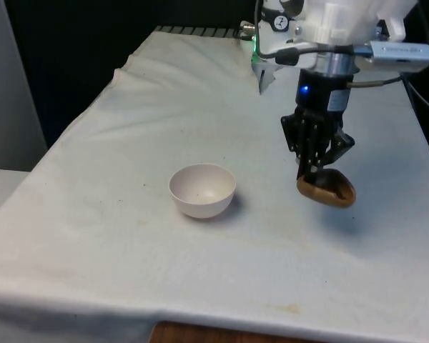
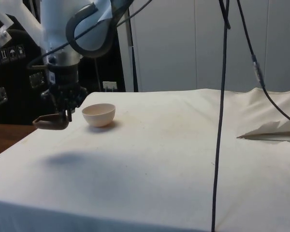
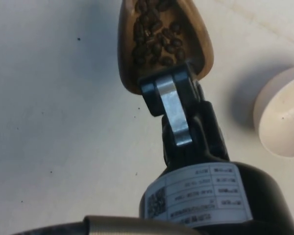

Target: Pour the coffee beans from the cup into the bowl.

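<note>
A brown wooden cup [image 1: 327,190] hangs a little above the cloth at the front view's right, with my gripper [image 1: 316,168] shut on its rim. In the wrist view the cup [image 3: 164,39] holds dark coffee beans [image 3: 154,29], and one finger [image 3: 172,105] sits inside the rim. The side view shows the cup [image 2: 50,123] tilted slightly, clear of the table, under my gripper [image 2: 66,115]. The cream bowl [image 1: 202,189] stands upright to the cup's left in the front view, about a hand's width away, and looks empty. The bowl [image 2: 98,115] and its rim [image 3: 281,120] also show.
The white cloth [image 1: 129,236] covers the table, with its near edge [image 1: 222,321] at the front. A crumpled fold of cloth [image 2: 268,131] lies at the side view's right. A black cable [image 2: 221,111] hangs in front of the side camera.
</note>
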Robot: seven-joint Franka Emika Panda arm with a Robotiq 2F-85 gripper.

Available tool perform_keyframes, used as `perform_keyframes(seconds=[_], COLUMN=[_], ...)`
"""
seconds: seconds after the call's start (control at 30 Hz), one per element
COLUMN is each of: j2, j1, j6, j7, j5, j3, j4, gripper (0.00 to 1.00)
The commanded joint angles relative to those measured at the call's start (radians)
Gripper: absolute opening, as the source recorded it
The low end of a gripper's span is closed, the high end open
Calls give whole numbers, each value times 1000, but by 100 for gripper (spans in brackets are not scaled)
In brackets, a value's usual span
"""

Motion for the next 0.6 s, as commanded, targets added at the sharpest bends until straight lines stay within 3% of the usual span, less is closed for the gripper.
perform_keyframes(seconds=[0.0,0.1,0.13,0.17,0.4,0.43,0.47,0.57], j2=[-13,-28,-20,-32,-72,-62,-76,-91], j1=[-12,-15,-6,-16,-23,-12,-24,-27], j6=[18,20,4,20,15,4,14,13], j7=[-15,-29,-18,-33,-65,-50,-69,-87], j5=[9,9,0,9,11,1,12,14], j3=[10,9,-1,9,5,-5,5,2], j4=[-17,-30,-18,-34,-61,-50,-64,-73], gripper=[0,0,0,0,0,0,0,0])
